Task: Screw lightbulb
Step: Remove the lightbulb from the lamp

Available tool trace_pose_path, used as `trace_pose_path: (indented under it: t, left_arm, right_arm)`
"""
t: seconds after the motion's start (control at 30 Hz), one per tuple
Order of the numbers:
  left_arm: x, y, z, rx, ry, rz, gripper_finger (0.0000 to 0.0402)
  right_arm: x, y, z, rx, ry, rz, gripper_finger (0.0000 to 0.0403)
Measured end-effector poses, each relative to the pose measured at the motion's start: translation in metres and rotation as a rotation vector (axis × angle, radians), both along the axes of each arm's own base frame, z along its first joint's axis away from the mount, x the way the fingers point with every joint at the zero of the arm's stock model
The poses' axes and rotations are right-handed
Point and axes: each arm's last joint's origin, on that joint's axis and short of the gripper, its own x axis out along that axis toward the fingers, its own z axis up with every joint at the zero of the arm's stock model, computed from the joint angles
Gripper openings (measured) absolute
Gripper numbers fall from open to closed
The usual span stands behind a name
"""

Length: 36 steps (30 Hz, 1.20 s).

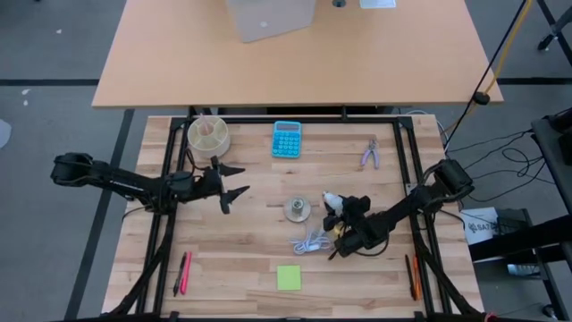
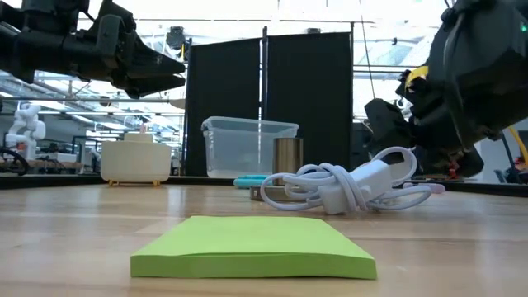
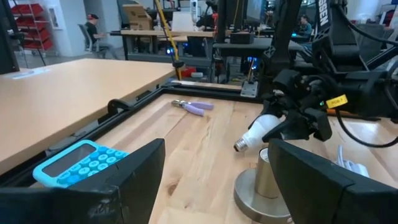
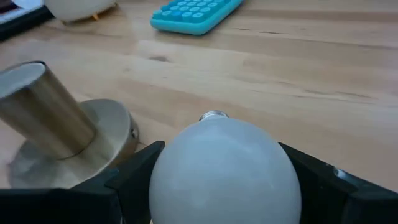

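The lightbulb is white with a silvery screw base and hangs above the table, with my right gripper shut on it. Its base points past the far side of the grey metal socket, which stands on its round disc foot just left of the bulb. The socket's upright tube shows in the right wrist view. My left gripper hovers open over the table's left half, level, pointing at the socket and touching nothing. My right gripper pinches the bulb's frosted globe between its two fingers, one on each side of the widest part. The fingers come from the table's right, slanting down. The bulb is clear of the table, its screw base sticking out past the fingertips, tilted down toward the back left.
A blue calculator and purple pliers lie at the far side, with a round cream container at far left. A coiled white cable lies near my right gripper. A green sticky-note pad and pens lie near the front.
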Motion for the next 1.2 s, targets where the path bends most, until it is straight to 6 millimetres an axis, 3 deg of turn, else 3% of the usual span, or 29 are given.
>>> trace_pose_path:
  t: [0.77,1.2]
  left_arm:
    - [0.0,-0.0001,-0.002,-0.001,0.02,-0.003,0.0291]
    - [0.0,-0.0001,-0.002,-0.005,0.019,-0.003,0.0291]
  right_arm:
    - [-0.0033,0.0004,-0.0083,0.116,0.011,0.038,0.028]
    - [0.0006,0.0023,-0.0084,0.148,0.019,0.077,0.0323]
